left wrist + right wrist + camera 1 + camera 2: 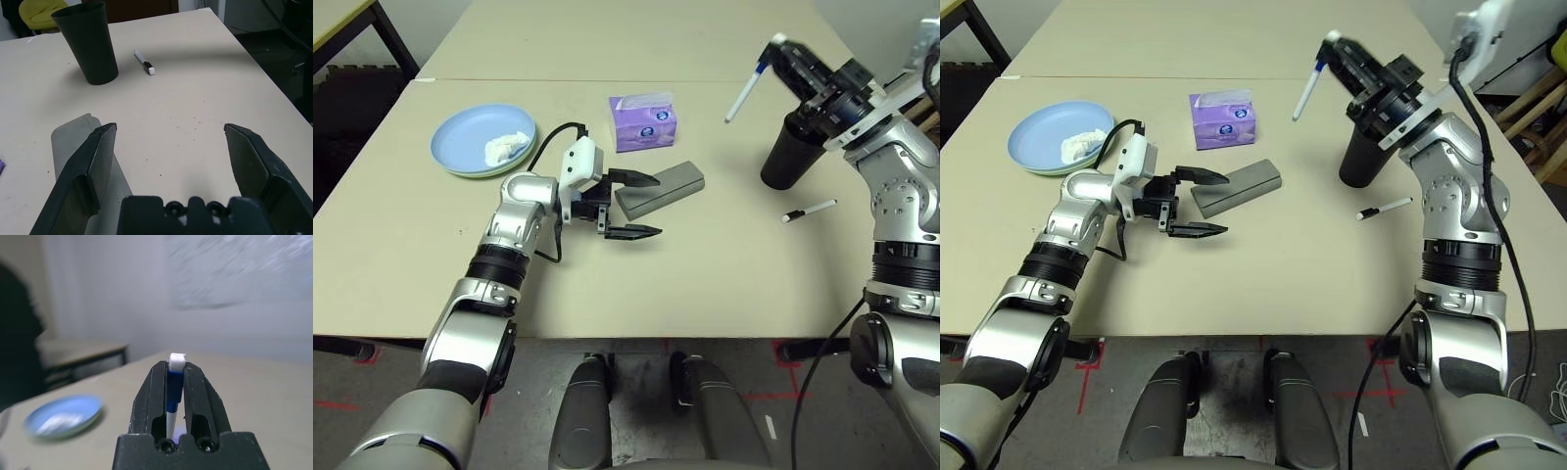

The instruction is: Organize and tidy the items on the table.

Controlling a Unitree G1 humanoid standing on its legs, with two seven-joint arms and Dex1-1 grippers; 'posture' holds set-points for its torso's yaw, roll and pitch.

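Pen step in hand. Blue pen (744,93) pinched in shut right jaws (781,57), above cup (790,155). Next: pen tipped down, dropped into cup. Left jaws (634,206) wide open, nothing held, case (661,187) beside one jaw.

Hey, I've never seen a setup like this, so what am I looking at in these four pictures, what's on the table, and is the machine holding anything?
It is a humanoid robot with two silver arms, tidying a beige table. Two pictures come from cameras on its head, looking down over its arms. The other two come from cameras on its wrists, looking along each gripper's black fingers.

On the table lie a blue plate with a crumpled tissue in it, a purple tissue box, a grey case, a black cup and a white pen.

The left gripper is open and empty, next to the case. The right gripper, raised above the cup, is shut on a blue and white pen.
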